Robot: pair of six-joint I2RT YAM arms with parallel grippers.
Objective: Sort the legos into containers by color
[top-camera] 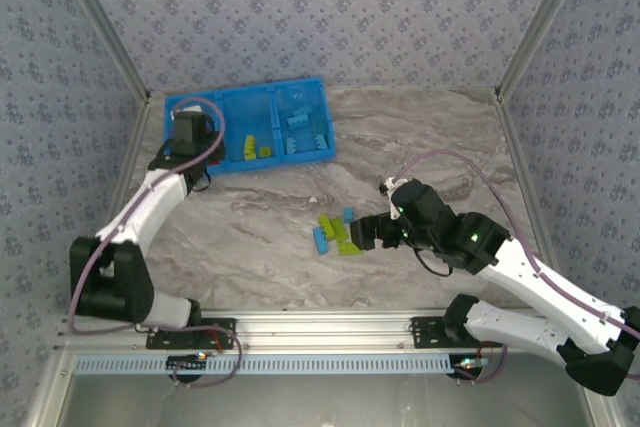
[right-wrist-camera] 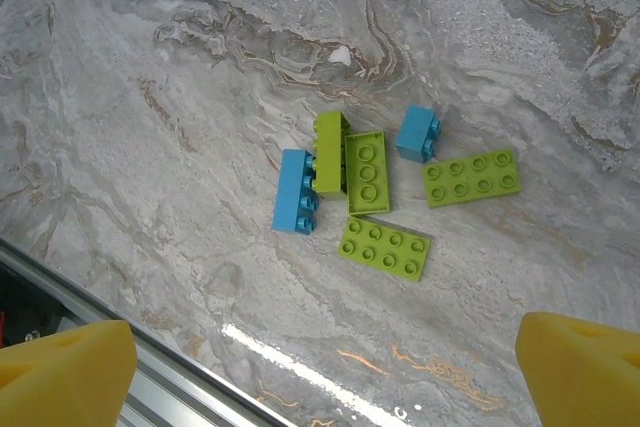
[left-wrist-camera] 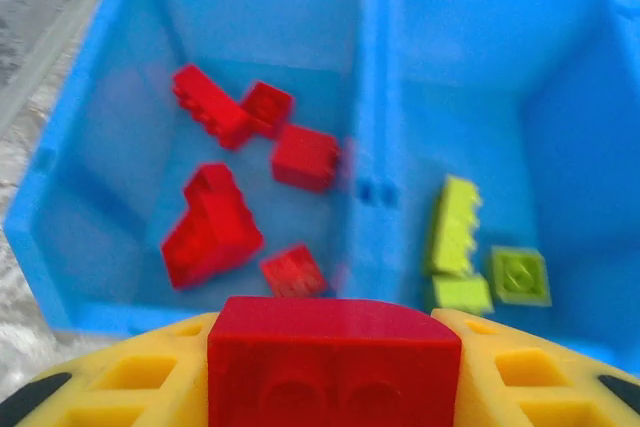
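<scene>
Bricks lie sorted in a bright blue bin at the far left of the bench. The left fingers pinch a red brick above the bin's left box, where other red bricks lie. Three lime bricks lie in the middle box. Some blue bricks lie in the right box. Loose bricks sit together in the middle of the bench: two loose blue bricks and four loose lime bricks. The right fingers are spread wide near them and hold nothing.
</scene>
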